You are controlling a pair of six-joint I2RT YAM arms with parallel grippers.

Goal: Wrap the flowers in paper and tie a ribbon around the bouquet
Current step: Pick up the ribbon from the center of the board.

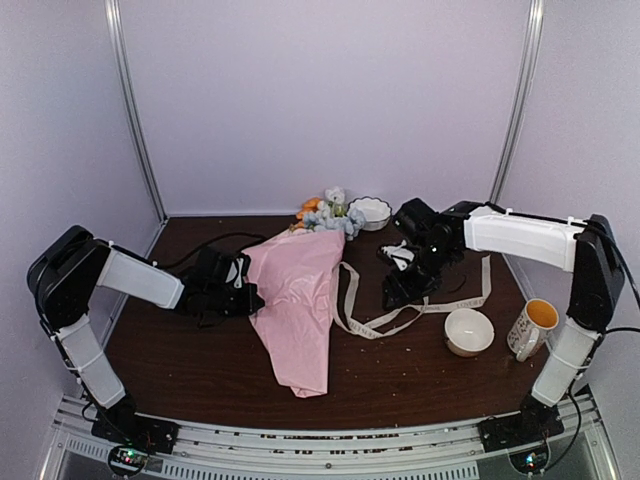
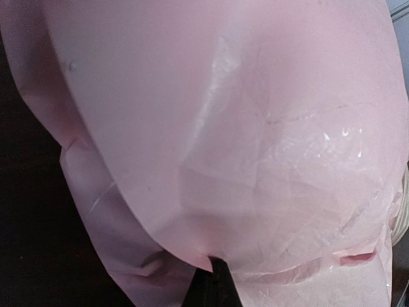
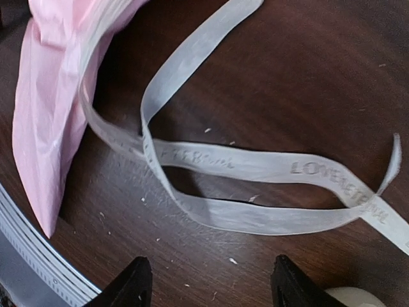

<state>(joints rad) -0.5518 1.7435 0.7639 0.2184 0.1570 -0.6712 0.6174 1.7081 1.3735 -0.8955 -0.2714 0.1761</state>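
On the dark table (image 1: 200, 370), from above: the paper (image 1: 297, 300) bunched into a long pink cone, narrow end toward the near edge, wide end up by the flowers (image 1: 328, 212) at the back. Blue, white and orange blooms poking out just beside a white bowl (image 1: 371, 211). The ribbon (image 1: 400, 318) untied, lying in loose loops on the wood just right of the paper. Left gripper (image 1: 248, 288) at the paper's left edge, clenched on the sheet. Right gripper (image 1: 395, 295) above the ribbon, pointing down. Further right, a second bowl (image 1: 468, 331) and a mug (image 1: 533, 326).

From the left wrist: pink sheet across almost the whole frame, creased and glossy, own fingertips showing at the bottom.

From the right wrist: fingers (image 3: 133, 286) spread wide, released, gripping nothing, over bare wood. Just beyond them, the ribbon crossing itself in flat loops, grey lettering partly legible, one strand running up along the paper at upper left.
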